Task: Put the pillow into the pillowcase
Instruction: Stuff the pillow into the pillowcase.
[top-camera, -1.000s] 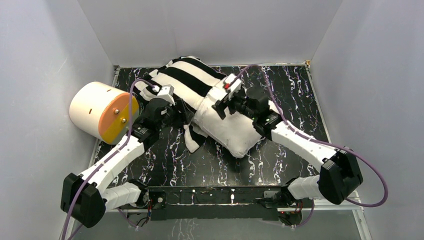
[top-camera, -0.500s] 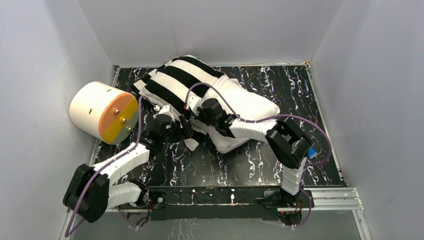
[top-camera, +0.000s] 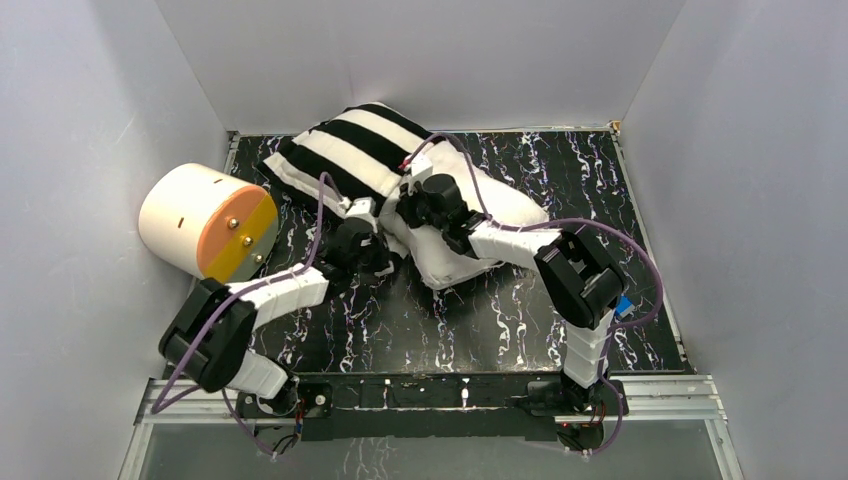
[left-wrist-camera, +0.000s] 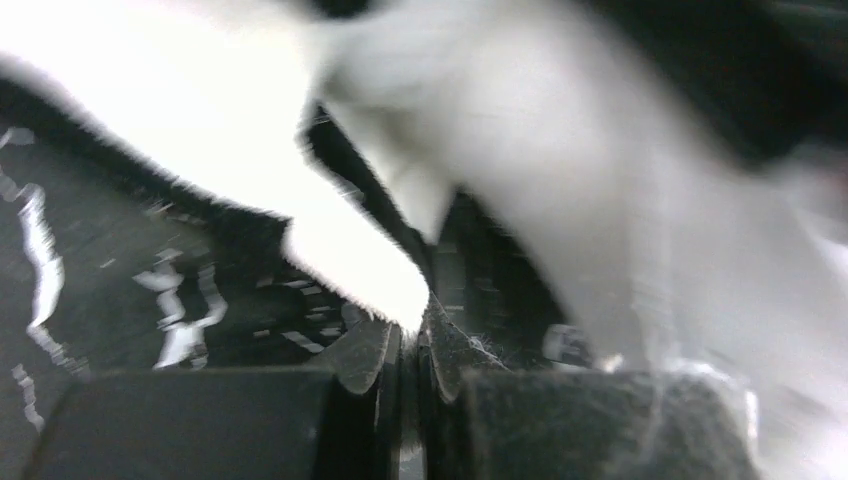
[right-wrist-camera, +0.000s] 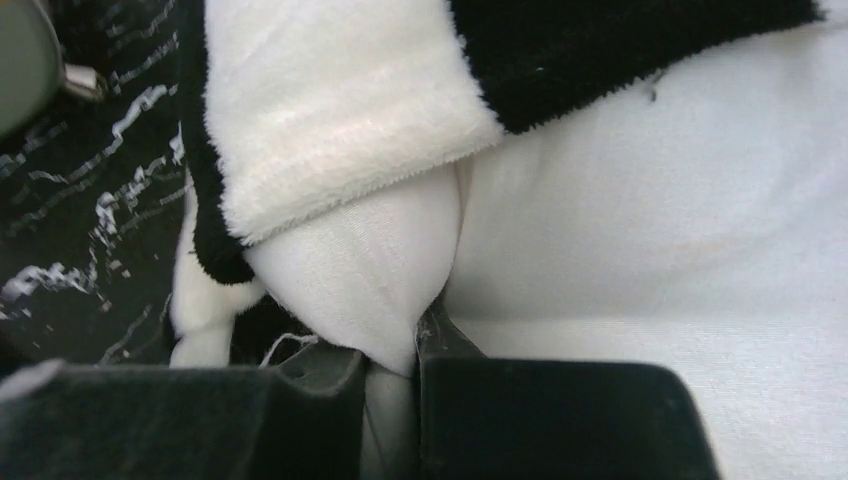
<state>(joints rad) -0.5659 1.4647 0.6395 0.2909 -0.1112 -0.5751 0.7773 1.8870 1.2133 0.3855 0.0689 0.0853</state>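
L end effector (left-wrist-camera: 410, 335) sits low on the worktop (top-camera: 500, 320), clenched tight at the pillowcase (left-wrist-camera: 350, 265) hem tip; some cloth is caught. R end effector (right-wrist-camera: 412, 345) pinches a fold of the pillow (right-wrist-camera: 650, 200) just beside the hem, prob. to feed it in. Farther back, pillow's far-left half is inside the case, w/ near-right end uncovered.

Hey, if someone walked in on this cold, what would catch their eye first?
Probably the black-and-white striped pillowcase toward the back left, with the white pillow bulging out of its right end. The left gripper and right gripper meet at that opening, the right one's jaws pinching pillow fabric. A cream cylinder with an orange face sits by the left wall.
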